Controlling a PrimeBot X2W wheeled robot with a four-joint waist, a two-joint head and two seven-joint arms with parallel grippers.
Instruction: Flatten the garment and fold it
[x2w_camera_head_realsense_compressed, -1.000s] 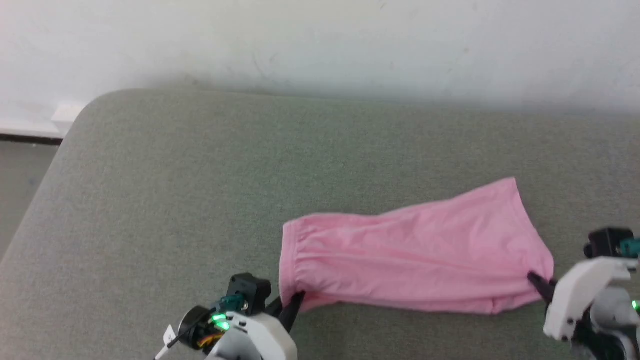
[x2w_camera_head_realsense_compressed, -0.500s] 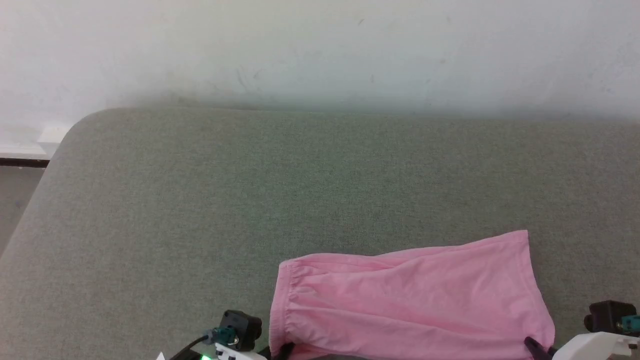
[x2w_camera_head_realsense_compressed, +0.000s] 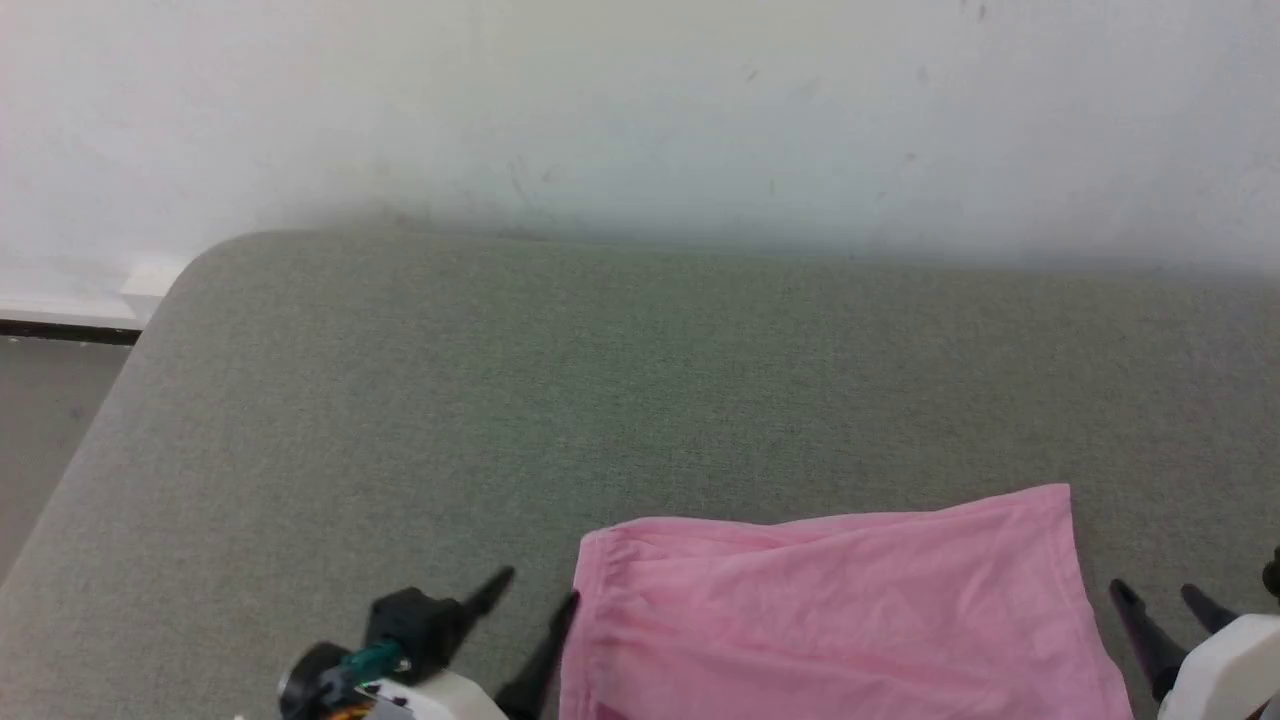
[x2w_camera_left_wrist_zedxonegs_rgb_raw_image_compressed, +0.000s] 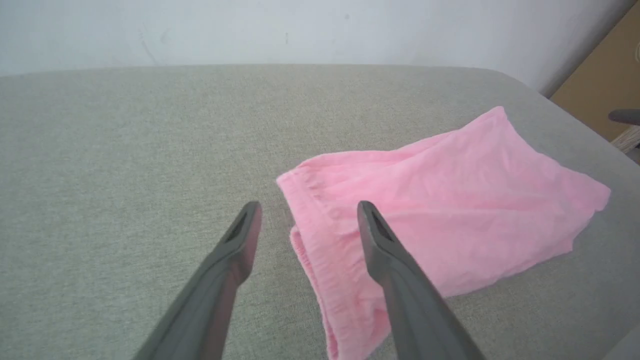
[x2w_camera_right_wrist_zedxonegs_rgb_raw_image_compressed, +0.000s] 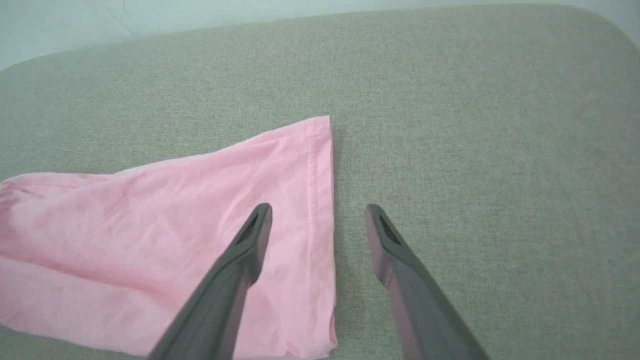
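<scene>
Garment (x2w_camera_head_realsense_compressed: 840, 610): no text or label can be read.
Cushion (x2w_camera_head_realsense_compressed: 500, 400): no print or numbers.
Wall (x2w_camera_head_realsense_compressed: 640, 100): faint marks, nothing legible.

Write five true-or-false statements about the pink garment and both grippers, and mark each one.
1. The light pink thin cloth garment lies on the grey-green fabric surface. True.
2. The left gripper is shut on the garment. False: its fingers stand apart and hold nothing.
3. The right gripper is open at the garment's straight hemmed end. True.
4. The garment is bunched into a ball. False: it lies spread out, mostly flat, with light wrinkles.
5. The gathered waistband is at the end beside the right gripper. False: it is at the end beside the left gripper.
</scene>
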